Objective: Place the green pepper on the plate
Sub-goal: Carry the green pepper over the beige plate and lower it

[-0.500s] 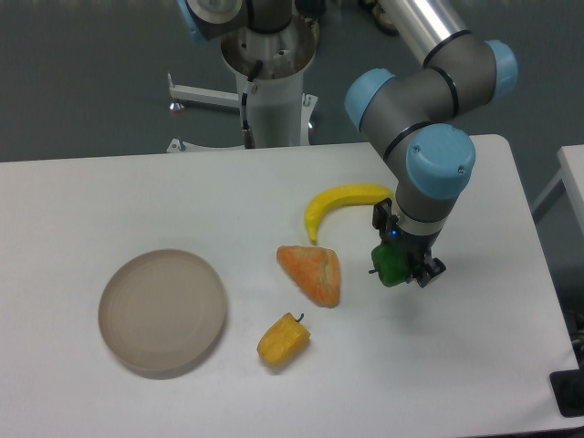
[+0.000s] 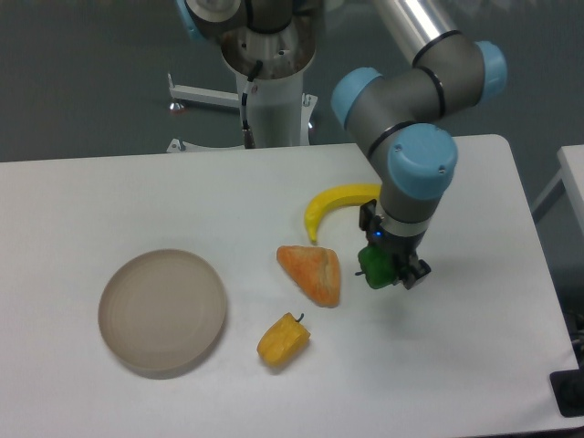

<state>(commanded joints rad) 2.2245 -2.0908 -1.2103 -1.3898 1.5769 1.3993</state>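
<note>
The green pepper point(image 2: 373, 267) is small and dark green, held between the fingers of my gripper point(image 2: 387, 270) just right of the orange wedge. It looks lifted well above the white table. The gripper is shut on it and hides most of it. The plate point(image 2: 162, 311) is a round beige dish at the front left of the table, far to the left of the gripper, with nothing on it.
An orange wedge-shaped piece point(image 2: 312, 272) lies just left of the gripper. A yellow banana point(image 2: 336, 204) lies behind it, partly under my arm. A yellow pepper point(image 2: 283, 339) lies between the wedge and the plate. The table's right edge point(image 2: 538, 274) is nearby.
My gripper has moved a little to the left with the green pepper in it. The other things have not moved.
</note>
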